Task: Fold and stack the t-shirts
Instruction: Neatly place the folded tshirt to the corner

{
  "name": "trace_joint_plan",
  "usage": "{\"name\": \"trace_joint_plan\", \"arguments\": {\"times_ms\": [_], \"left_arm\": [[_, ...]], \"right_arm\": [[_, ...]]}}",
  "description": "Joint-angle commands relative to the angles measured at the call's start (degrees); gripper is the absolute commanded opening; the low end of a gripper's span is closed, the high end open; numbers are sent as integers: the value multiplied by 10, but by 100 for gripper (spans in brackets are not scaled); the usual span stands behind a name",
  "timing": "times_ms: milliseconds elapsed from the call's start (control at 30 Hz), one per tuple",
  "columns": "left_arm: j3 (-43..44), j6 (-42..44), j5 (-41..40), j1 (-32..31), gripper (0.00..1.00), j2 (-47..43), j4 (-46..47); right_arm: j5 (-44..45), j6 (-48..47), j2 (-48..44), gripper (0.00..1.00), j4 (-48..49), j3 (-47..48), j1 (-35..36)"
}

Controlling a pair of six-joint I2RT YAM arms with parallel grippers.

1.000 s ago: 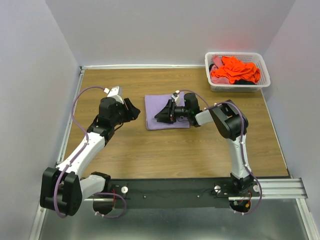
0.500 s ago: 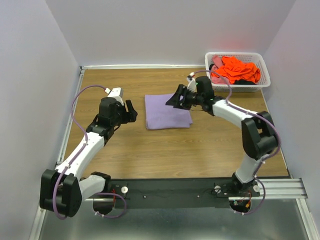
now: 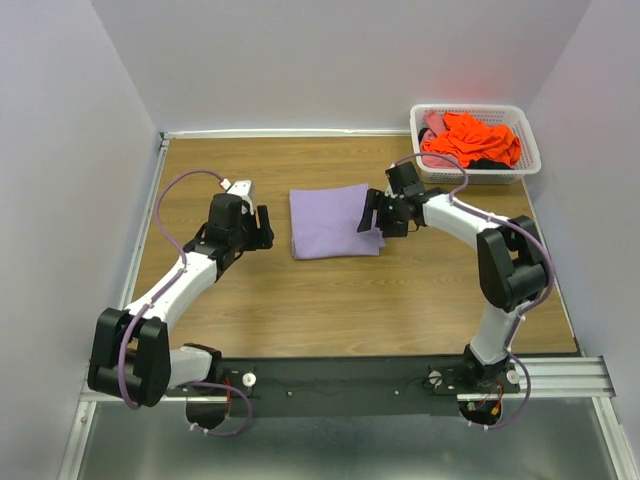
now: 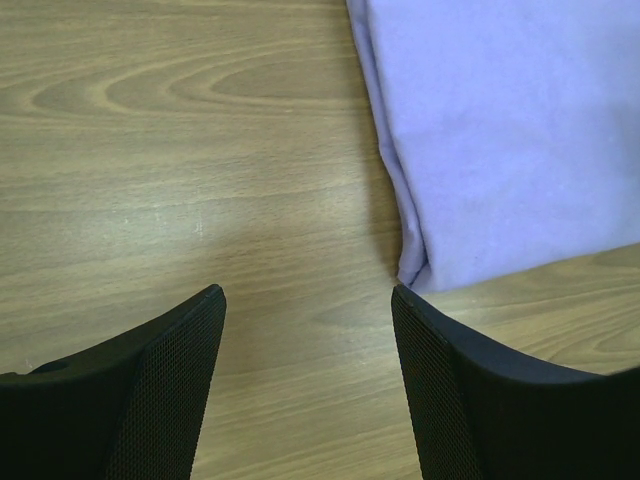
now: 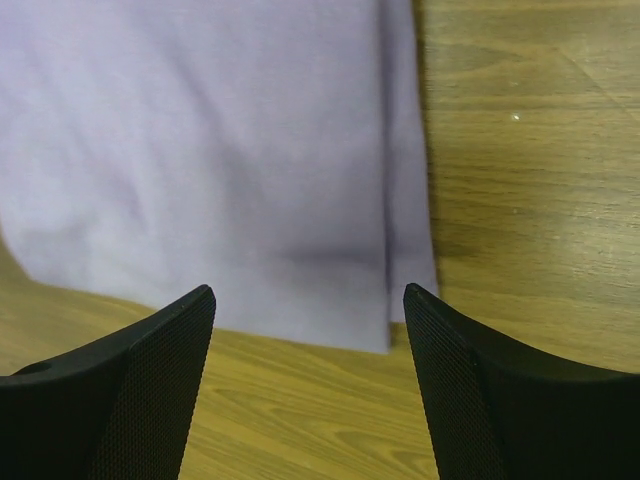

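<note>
While the lavender t-shirt (image 3: 330, 220) lies folded, the basket (image 3: 475, 174) holds orange t-shirts (image 3: 470, 140).

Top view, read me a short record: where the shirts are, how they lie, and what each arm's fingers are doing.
purple t-shirt: folded into a flat rectangle, middle of the table
orange t-shirt: crumpled in the white basket, far right corner
pink t-shirt: in the basket too, mostly hidden by the orange one
left fingers: open, empty, beside the purple shirt's left edge
right fingers: open, empty, over its right edge
stack: not yet started
</note>
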Motion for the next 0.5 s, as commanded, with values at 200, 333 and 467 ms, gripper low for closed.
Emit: {"name": "trace_joint_plan", "arguments": {"times_ms": [200, 333, 467], "left_arm": [[18, 13, -24, 4, 74, -3, 3], [20, 13, -24, 3, 74, -3, 1], [19, 13, -24, 3, 74, -8, 1]], "right_arm": [[21, 1, 83, 78, -34, 66, 5], [8, -1, 102, 73, -34, 73, 10], [3, -9, 109, 65, -35, 69, 12]]}}
